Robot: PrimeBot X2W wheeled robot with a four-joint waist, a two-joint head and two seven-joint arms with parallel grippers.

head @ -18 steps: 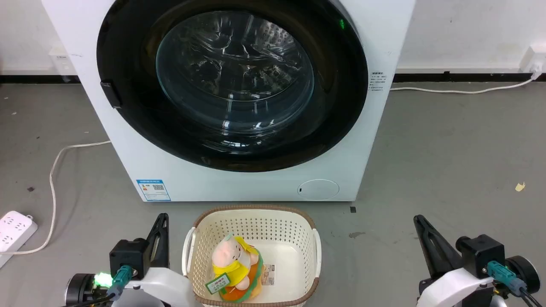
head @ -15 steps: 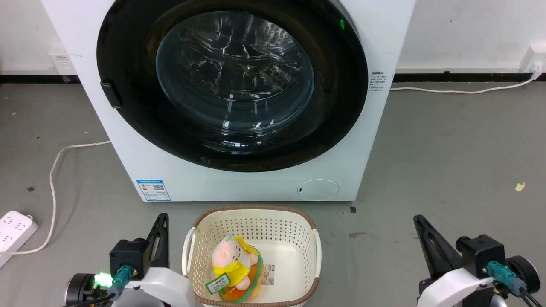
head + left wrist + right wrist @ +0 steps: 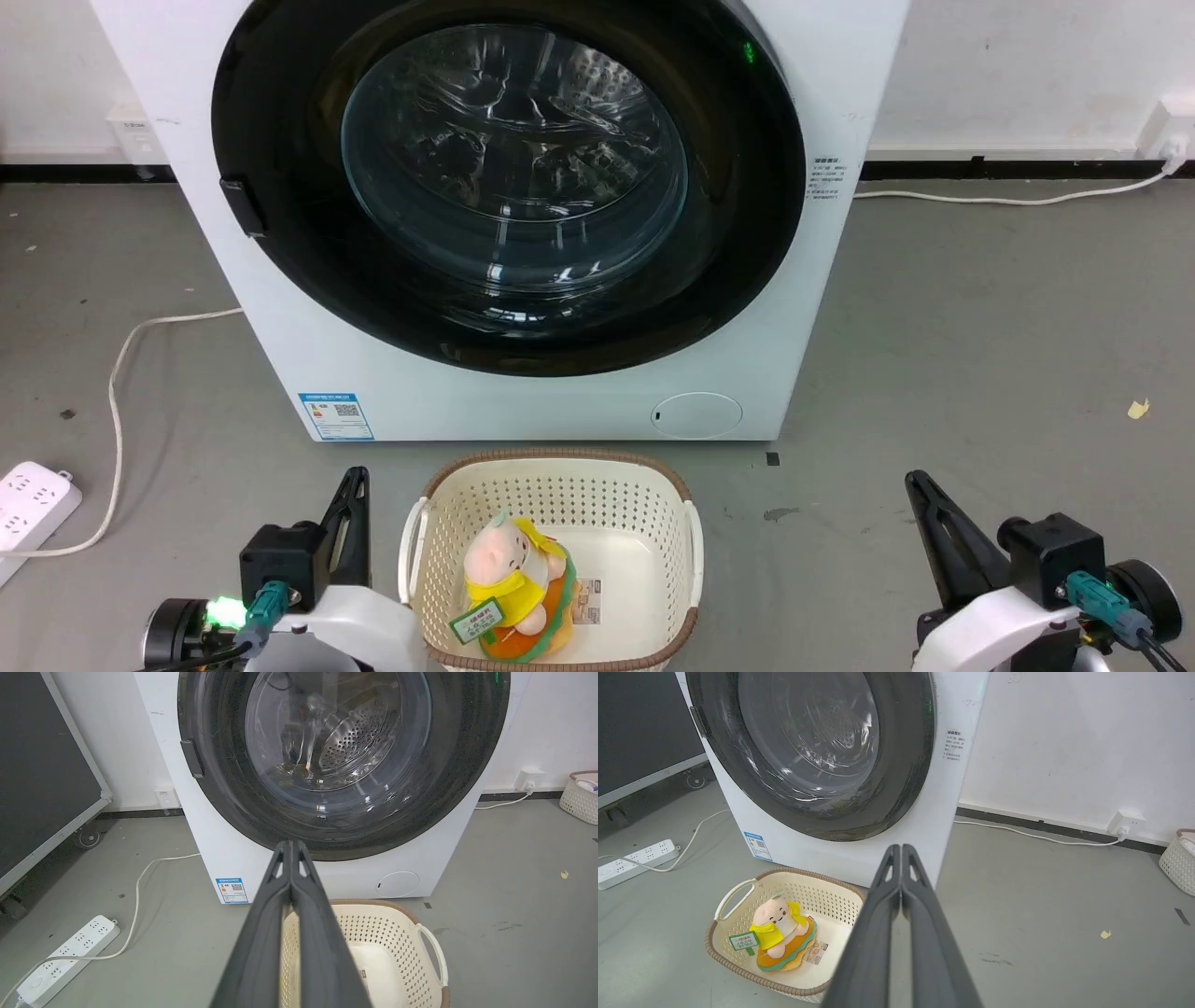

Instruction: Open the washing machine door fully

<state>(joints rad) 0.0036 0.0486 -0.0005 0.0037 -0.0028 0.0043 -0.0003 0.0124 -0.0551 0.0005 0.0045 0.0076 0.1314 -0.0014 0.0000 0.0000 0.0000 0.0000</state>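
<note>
The washing machine door is a big glossy black round with a bulging glass centre; it lies flush against the white machine, closed. Its small black handle tab sits at the door's left edge, also seen in the left wrist view. My left gripper rests low at the bottom left, shut, well short of the door. In its own view the left gripper has its fingers pressed together. My right gripper is at the bottom right, shut and empty; the right gripper points toward the machine's right corner.
A cream laundry basket holding a plush toy stands on the floor between my arms, just before the machine. A white power strip and its cable lie at the left. A small round white flap is low on the machine's front.
</note>
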